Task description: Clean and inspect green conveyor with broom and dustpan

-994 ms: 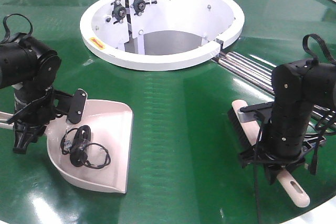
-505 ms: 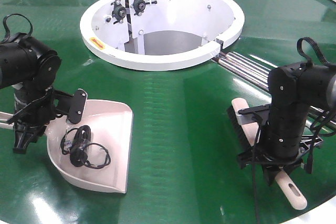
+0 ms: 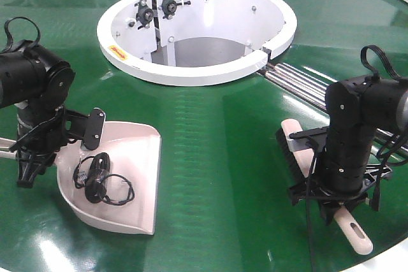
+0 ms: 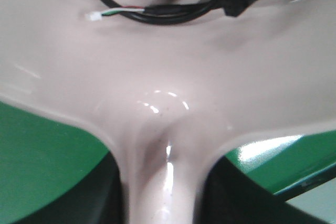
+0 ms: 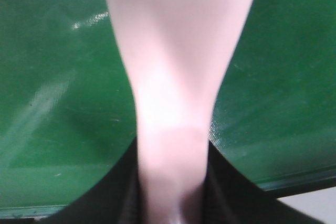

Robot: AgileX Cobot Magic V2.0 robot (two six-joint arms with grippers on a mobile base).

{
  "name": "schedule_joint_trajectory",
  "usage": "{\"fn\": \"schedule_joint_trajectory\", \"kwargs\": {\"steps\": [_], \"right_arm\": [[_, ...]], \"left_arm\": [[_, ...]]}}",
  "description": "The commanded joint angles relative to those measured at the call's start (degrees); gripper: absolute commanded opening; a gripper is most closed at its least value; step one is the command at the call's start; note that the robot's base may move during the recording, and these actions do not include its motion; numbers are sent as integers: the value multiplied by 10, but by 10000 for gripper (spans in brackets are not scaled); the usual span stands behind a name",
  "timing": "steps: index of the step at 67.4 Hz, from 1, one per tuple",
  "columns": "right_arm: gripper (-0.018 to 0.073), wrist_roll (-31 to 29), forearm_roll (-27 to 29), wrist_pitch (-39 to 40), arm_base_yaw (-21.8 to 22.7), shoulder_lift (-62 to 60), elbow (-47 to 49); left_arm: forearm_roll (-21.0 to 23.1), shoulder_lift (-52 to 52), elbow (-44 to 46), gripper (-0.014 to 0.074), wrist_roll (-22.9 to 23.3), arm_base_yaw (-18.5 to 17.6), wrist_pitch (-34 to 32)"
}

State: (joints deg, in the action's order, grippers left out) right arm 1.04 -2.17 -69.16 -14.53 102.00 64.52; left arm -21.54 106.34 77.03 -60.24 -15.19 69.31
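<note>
Front overview, wrist close-ups of dustpan (image 4: 168, 77), broom (image 5: 173, 51)

The glossy dark-green conveyor belt (image 3: 217, 138) carries a white circular hub ring (image 3: 191, 71) flanked by silver metal rails (image 3: 299, 84). The wide pale beige plastic dustpan (image 3: 137, 157) lies flat near the left edge. The slim beige black-bristled broom (image 3: 354, 229) lies by the front-right edge, slotted handle outward.

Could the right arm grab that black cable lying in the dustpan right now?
Probably not. The right claw is shut on the broom, so it has no free grip, and the cable lies in the dustpan far across the green conveyor, by the left claw.
</note>
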Motion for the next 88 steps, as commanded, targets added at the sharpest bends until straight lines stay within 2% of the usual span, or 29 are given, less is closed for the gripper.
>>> {"fn": "schedule_joint_trajectory", "kwargs": {"steps": [1,8,22,37,45,55,62,88], "right_arm": [[96,-7,-5,-13,4,-19,12],[141,-7,-5,-11,4,-19,12],[270,-7,-5,-8,4,-19,12],[409,-7,-6,-4,4,-19,12],[450,-7,-6,2,4,-19,12],[460,-7,-6,7,4,-20,12],[460,-7,-6,12,4,-21,13],[460,-7,-4,11,2,-36,41]], "left_arm": [[-11,-27,16,20,17,3,22],[-10,-27,16,50,33,12,22],[-5,-27,16,139,33,18,20],[8,-27,16,287,34,18,19],[9,-27,16,372,48,18,19],[14,-27,16,461,62,18,19],[23,-28,16,489,62,18,19],[33,-28,16,489,78,18,21]]}}
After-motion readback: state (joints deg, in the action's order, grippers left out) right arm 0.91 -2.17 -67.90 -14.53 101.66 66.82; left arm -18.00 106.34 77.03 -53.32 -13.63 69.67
